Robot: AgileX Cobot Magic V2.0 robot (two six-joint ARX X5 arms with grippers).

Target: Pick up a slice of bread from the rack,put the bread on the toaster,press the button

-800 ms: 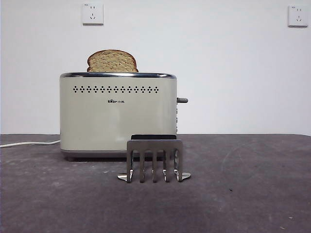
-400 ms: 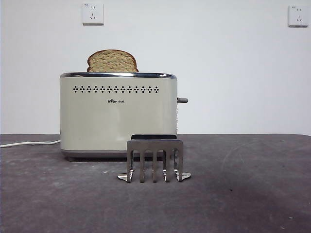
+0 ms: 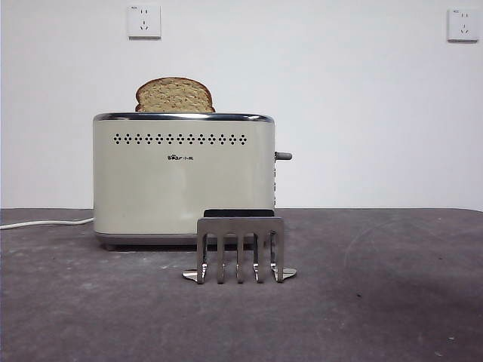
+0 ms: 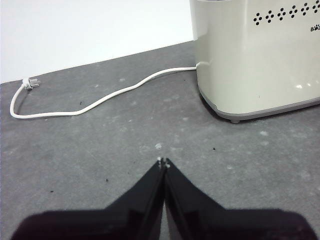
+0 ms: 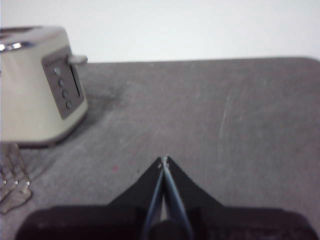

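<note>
The slice of bread (image 3: 174, 95) stands upright in the top of the cream-white toaster (image 3: 183, 177), its rounded top showing above the chrome rim. The steel rack (image 3: 239, 247) stands empty in front of the toaster. The button (image 3: 283, 156) sticks out high on the toaster's right narrow side; it also shows in the right wrist view (image 5: 77, 59). My left gripper (image 4: 163, 163) is shut and empty over the table, away from the toaster (image 4: 260, 55). My right gripper (image 5: 163, 161) is shut and empty, away from the toaster (image 5: 37, 82) and the rack (image 5: 12, 175). Neither arm shows in the front view.
A white power cord (image 4: 100, 100) with its plug lies on the dark grey table (image 3: 377, 302) to the left of the toaster. Two wall sockets (image 3: 143, 21) sit high on the white wall behind.
</note>
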